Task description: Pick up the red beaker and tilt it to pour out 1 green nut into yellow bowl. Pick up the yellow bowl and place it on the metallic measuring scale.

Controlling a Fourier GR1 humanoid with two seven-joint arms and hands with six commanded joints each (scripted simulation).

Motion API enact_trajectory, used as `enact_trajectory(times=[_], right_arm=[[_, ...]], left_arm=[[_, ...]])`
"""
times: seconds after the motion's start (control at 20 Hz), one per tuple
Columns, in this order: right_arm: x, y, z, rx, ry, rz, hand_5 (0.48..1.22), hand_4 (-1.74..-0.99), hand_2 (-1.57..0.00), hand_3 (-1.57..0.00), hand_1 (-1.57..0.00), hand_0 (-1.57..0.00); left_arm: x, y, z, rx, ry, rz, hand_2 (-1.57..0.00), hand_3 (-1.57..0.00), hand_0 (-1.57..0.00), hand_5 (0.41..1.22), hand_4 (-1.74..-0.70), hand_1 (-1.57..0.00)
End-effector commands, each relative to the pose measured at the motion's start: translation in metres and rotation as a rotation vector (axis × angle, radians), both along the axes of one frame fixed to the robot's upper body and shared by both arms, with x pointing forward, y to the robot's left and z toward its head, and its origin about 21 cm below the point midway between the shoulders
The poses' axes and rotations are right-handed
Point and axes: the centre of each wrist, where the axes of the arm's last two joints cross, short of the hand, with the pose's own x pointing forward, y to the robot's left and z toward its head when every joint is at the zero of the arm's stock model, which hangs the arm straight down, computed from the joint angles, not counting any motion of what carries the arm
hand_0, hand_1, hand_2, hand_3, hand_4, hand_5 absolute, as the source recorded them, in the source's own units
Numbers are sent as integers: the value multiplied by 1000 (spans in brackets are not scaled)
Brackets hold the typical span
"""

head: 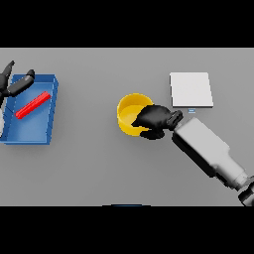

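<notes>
Right arm (208, 151) sweeps in from the lower right, and its hand (155, 118) sits at the right rim of the yellow bowl (130, 115), dark fingers curled over that rim and clamped on it, mid-bench (99, 163). Just right of the bowl, near the far edge, lies the pale flat scale (191, 89), not touching the bowl. Over on the far left the left hand (15, 83) hovers at the top corner of a blue tray (52, 106), fingers spread apart and holding nothing, while a red beaker (32, 104) lies tilted on its side inside that tray.
</notes>
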Motion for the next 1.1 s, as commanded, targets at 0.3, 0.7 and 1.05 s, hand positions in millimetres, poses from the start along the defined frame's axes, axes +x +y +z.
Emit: enact_trajectory(times=[0.3,0.7,1.05], right_arm=[[2,-3,10,-29,35,-26,1193,-1698,-1330,-1171,-1446,-1451],[5,-9,49,-4,-8,-47,1216,-1734,-1481,-1157,-1550,-1551],[-11,-21,77,-8,-68,-104,1219,-1739,-1507,-1179,-1567,-1567]], left_arm=[[0,1,4,7,-4,-8,1,1,1,712,-785,1],[1,2,5,25,-10,-10,1,1,1,705,-770,1],[2,0,7,-18,-9,-15,1,1,1,704,-799,1]])
